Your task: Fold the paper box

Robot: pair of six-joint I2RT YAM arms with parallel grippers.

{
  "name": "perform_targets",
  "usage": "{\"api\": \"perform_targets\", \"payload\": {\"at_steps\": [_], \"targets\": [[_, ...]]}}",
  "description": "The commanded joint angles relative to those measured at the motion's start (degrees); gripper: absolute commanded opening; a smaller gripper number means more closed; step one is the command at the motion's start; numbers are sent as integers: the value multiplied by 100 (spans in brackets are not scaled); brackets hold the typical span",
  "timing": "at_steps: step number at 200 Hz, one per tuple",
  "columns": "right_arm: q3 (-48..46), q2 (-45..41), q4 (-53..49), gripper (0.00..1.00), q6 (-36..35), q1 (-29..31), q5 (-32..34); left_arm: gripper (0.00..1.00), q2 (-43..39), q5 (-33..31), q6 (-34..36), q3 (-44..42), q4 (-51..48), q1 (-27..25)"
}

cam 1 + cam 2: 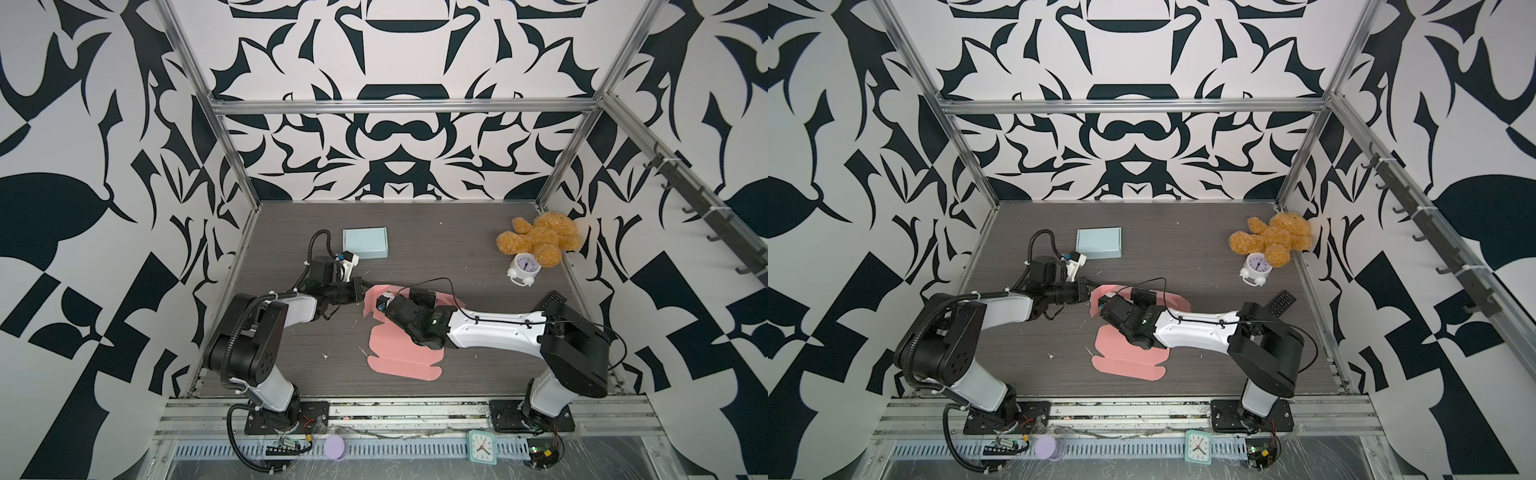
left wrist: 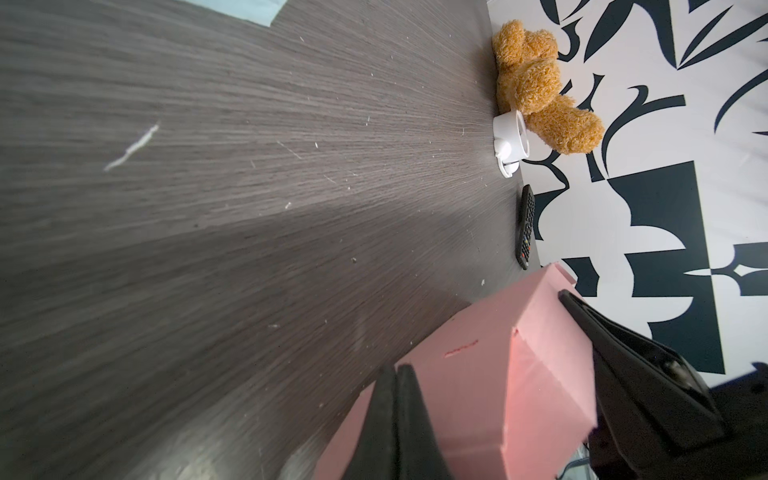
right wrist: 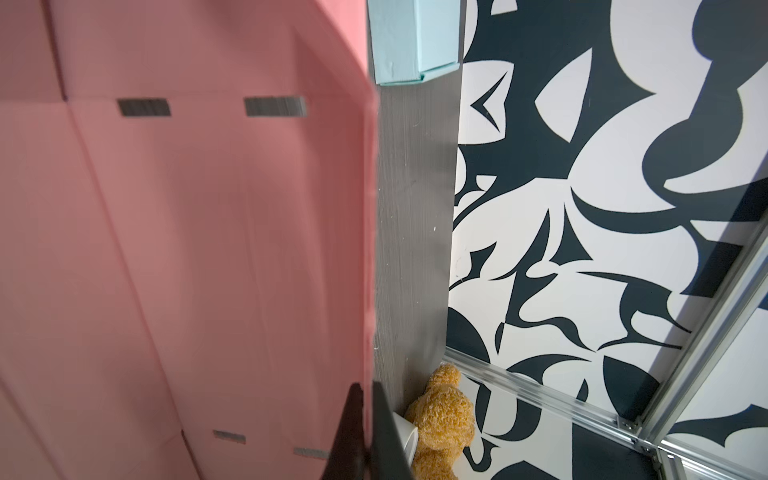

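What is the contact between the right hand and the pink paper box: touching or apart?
Touching. In the right wrist view the right hand is shut, and the raised edge of the pink paper box runs straight in between its fingertips.

The paper box (image 1: 399, 357) was pink; small box (image 1: 365, 242) pale blue; teddy (image 1: 540, 239) golden-tan; alarm clock (image 1: 524, 266) white; table (image 1: 436, 249) grey woodgrain; walls (image 1: 395, 145) black-and-white swirls.
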Motion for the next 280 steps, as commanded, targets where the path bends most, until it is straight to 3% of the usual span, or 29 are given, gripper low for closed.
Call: {"api": "perform_targets", "payload": {"at_steps": [1,82,160,280], "targets": [[-69,-106,415,0,-172,34,168,5,-312,185,-128,-191,165,-55],[-472,-256,1182,0,-678,211,269,11,-847,11,-192,-907,363,-334],[-786,-405,1552,0,-839,319,50,25,-1231,-192,-329,-1773,1219,-434],[-965,-562,1730,0,-877,384,-118,35,-1605,-578,-53,-2160,1321,-667]]}}
